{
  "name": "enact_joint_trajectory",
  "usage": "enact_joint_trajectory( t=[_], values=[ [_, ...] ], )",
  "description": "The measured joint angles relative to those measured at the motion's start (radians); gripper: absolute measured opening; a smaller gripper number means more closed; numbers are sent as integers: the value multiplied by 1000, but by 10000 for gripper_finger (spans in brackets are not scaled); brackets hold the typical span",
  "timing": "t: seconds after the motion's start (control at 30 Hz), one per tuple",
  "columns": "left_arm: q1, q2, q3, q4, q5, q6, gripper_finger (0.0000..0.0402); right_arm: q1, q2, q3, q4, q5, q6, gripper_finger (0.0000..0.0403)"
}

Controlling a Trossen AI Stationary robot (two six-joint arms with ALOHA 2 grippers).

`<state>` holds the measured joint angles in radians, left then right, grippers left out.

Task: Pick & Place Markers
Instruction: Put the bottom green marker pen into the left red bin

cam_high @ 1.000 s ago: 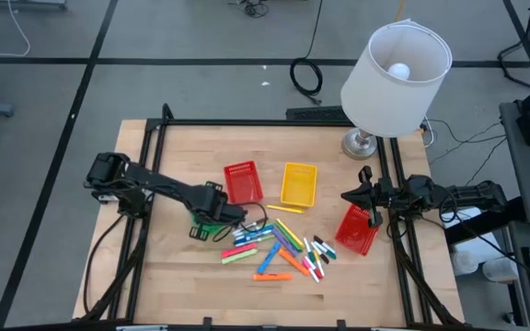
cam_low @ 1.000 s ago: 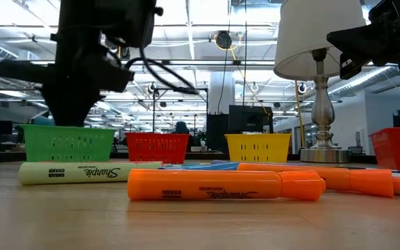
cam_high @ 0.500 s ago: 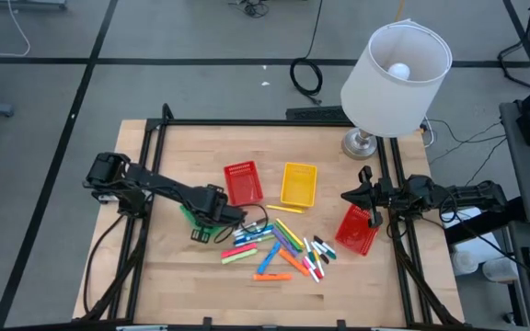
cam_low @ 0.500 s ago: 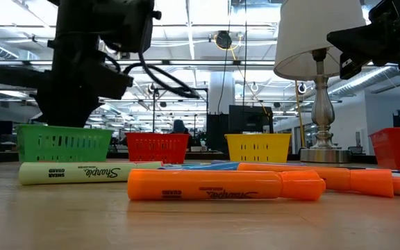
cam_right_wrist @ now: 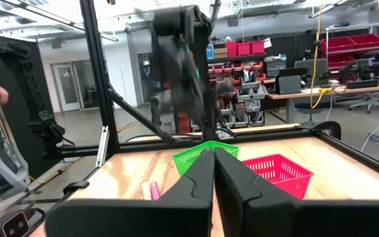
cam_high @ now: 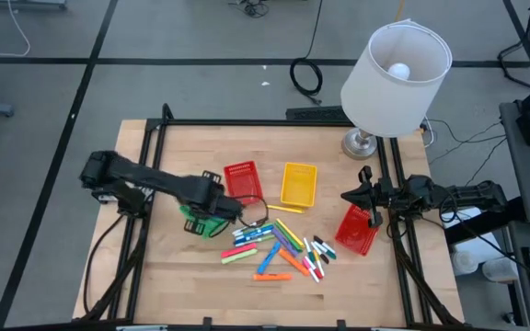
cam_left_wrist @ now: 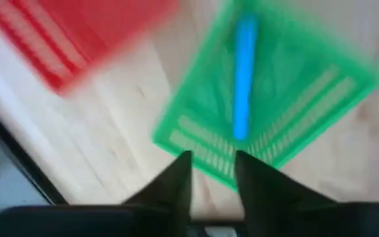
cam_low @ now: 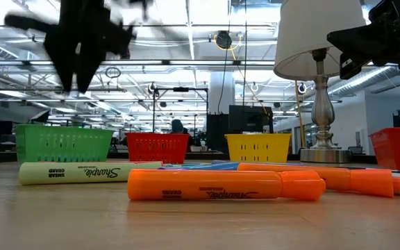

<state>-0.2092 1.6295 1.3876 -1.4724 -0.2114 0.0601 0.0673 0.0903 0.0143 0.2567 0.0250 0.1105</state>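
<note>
A blue marker point(cam_left_wrist: 244, 79) lies flat on the floor of the green basket point(cam_left_wrist: 301, 99), which stands left of the marker pile point(cam_high: 279, 246). My left gripper point(cam_left_wrist: 212, 164) hangs above this basket, pointing down. It is open, with nothing between its fingers. The low view shows it point(cam_low: 76, 83) well above the green basket point(cam_low: 64, 144). Loose markers lie on the table, among them an orange one point(cam_low: 224, 185) and a yellow one point(cam_low: 82, 172) at the near edge. My right gripper point(cam_right_wrist: 212, 158) waits shut at the table's right side point(cam_high: 362, 196).
A red basket point(cam_high: 242, 181) and a yellow basket point(cam_high: 299, 184) stand behind the pile. Another red basket point(cam_high: 357, 230) sits under the right arm. A lamp point(cam_high: 394, 69) stands at the far right corner. Black frame rails point(cam_high: 150, 165) border the table.
My left gripper has risen straight up from the green basket, where it was down at the rim, and now hangs clear above it. The basket has shifted a little to the left, and the loose markers have stayed in place.
</note>
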Motion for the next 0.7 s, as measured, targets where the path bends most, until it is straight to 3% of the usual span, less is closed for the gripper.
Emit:
enact_joint_trajectory(
  t=[0.1,0.2,0.27,0.43,0.53,0.7],
  values=[
    [-32,-149,22,112,-23,17,26,0,0,0,-10,0,-2,0],
    [-33,-341,-49,282,-82,-61,12,0,0,0,-22,0,-2,0],
    [-44,-478,-165,509,-119,-88,7,0,0,0,-27,0,-2,0],
    [-60,-715,-522,1147,-59,-1,8,0,0,0,-35,0,-31,0],
    [-39,-816,-718,1374,-83,85,4,0,0,0,-50,0,-44,0],
    [32,-917,-1026,1760,-63,91,6,0,1,0,-68,0,-54,0]
  ],
)
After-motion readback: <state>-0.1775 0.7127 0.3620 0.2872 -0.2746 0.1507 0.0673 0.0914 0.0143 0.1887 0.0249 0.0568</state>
